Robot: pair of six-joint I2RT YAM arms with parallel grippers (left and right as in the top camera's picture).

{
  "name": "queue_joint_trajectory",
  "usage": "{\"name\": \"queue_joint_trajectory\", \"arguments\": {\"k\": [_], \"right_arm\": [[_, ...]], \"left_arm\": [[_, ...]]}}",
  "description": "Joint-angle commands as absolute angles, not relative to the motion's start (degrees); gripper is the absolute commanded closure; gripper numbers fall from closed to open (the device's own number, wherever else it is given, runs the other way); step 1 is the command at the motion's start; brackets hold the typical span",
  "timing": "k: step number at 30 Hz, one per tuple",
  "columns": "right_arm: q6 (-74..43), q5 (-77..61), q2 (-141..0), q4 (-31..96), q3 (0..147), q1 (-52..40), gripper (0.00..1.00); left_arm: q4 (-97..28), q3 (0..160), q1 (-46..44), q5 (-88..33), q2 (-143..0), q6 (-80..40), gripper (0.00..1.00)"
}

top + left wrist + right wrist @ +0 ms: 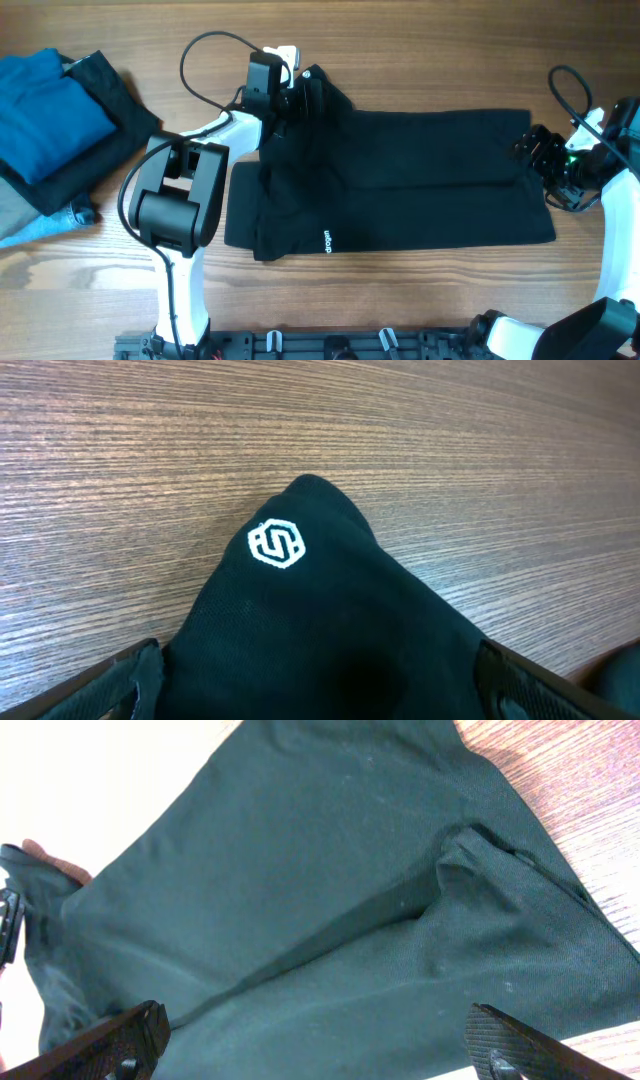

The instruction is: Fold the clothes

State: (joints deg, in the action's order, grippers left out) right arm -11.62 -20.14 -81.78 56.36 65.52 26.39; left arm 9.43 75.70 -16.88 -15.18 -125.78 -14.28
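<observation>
Lying flat on table [420,60] as long black band: clothes [400,180], white lettering [327,241] near front-left edge. Left gripper [303,92] at far-left corner, fingers [110,680] spread wide, bunched corner bearing hexagon logo [276,544] humped between them. Right gripper [527,148] at opposite end, over right edge, fingers [120,1035] spread, cloth flat below with 1 lengthwise crease. Stack of other folded pieces, blue, black, grey and light-blue denim [115,85], well apart at left.
</observation>
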Motion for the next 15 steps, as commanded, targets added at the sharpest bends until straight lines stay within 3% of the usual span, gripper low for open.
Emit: {"name": "queue_joint_trajectory", "arguments": {"k": [1,9,15], "right_arm": [[-10.7,-21.1,-81.4,56.1,66.1,26.2,0.01],[-10.7,-21.1,-81.4,56.0,66.1,26.2,0.00],[-10.7,-21.1,-81.4,56.1,66.1,26.2,0.01]], "left_arm": [[8.7,75.2,-15.3,-13.1,-127.3,-14.6,0.00],[9.1,75.4,-16.9,0.7,-127.3,-8.8,0.00],[9.9,75.4,-18.8,-0.6,-127.4,-8.3,0.00]]}}
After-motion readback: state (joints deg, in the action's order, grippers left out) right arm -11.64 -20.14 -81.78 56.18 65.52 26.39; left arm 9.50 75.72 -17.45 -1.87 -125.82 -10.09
